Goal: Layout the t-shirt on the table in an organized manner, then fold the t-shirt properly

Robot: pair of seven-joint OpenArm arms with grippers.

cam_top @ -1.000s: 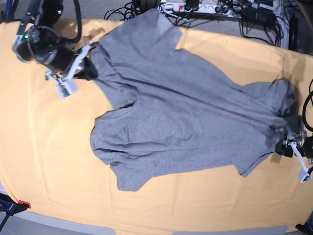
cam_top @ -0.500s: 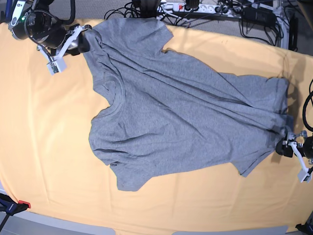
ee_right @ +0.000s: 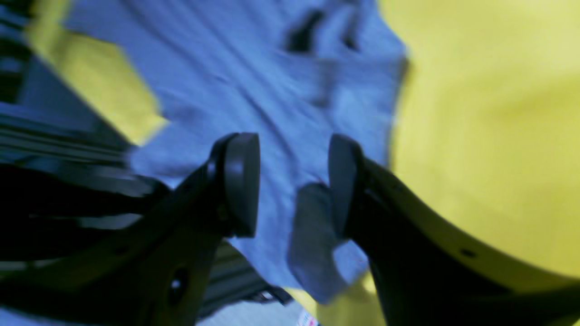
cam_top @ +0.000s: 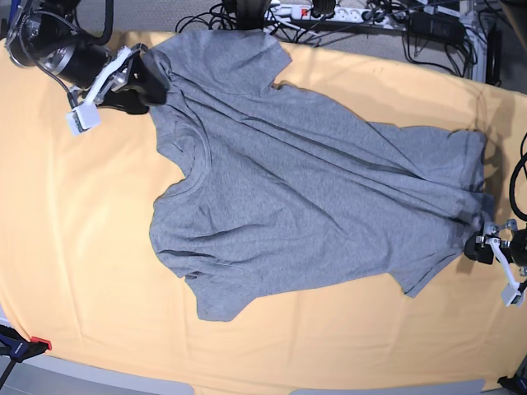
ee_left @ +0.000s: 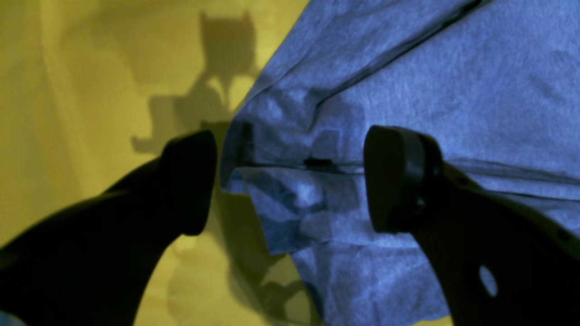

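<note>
The grey t-shirt [cam_top: 305, 197] lay spread across the middle of the yellow table [cam_top: 74, 271], collar toward nine o'clock; the right gripper [cam_top: 144, 78], at ten o'clock, stood parted over a sleeve, the left gripper [cam_top: 482, 247] gaped at four o'clock, holding nothing

Lab: power strips [cam_top: 329, 13], cable tangle [cam_top: 412, 37]
</note>
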